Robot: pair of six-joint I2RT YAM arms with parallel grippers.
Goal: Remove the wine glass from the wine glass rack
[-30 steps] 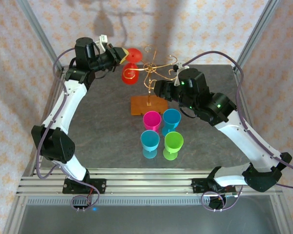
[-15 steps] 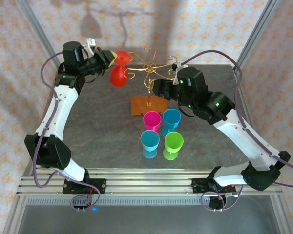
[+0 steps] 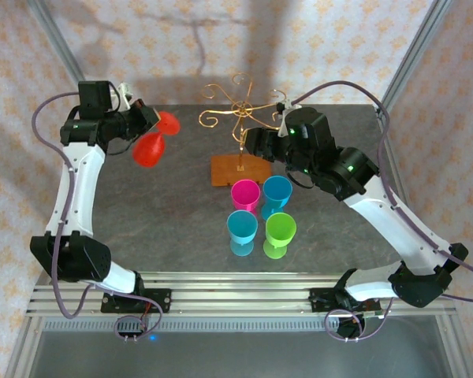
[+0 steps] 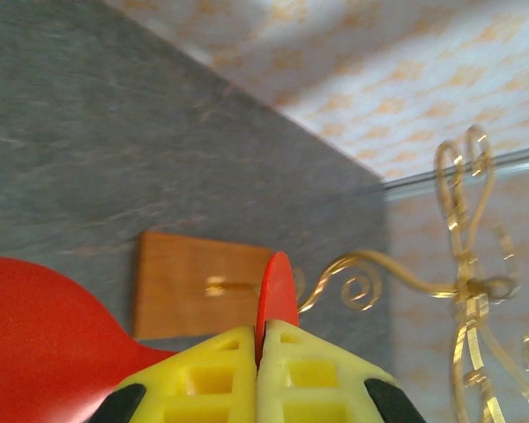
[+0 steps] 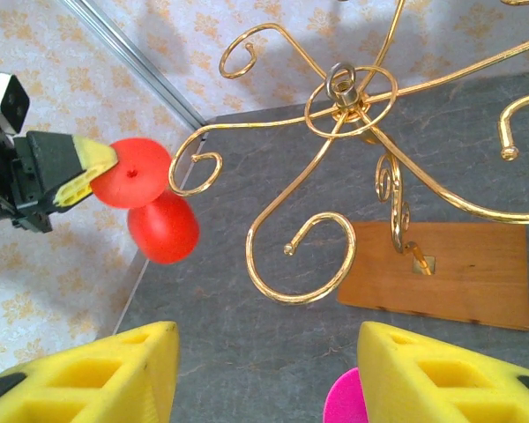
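The red wine glass hangs free of the rack, out to its left above the table. My left gripper is shut on the glass's flat foot, with the bowl hanging below left. The wine glass rack, gold wire scrolls on an orange-brown wooden base, stands mid-table with bare arms. In the right wrist view the glass sits just beyond the leftmost scroll, apart from it. My right gripper stands open and holds nothing, close to the right of the rack's stem.
Four plastic cups stand in front of the rack base: pink, blue, cyan and green. Metal frame posts and papered walls close in the back and sides. Bare table lies under the held glass.
My left arm has carried the red glass leftward and a little lower, off the rack's scroll and away from it. The right arm has stayed still.
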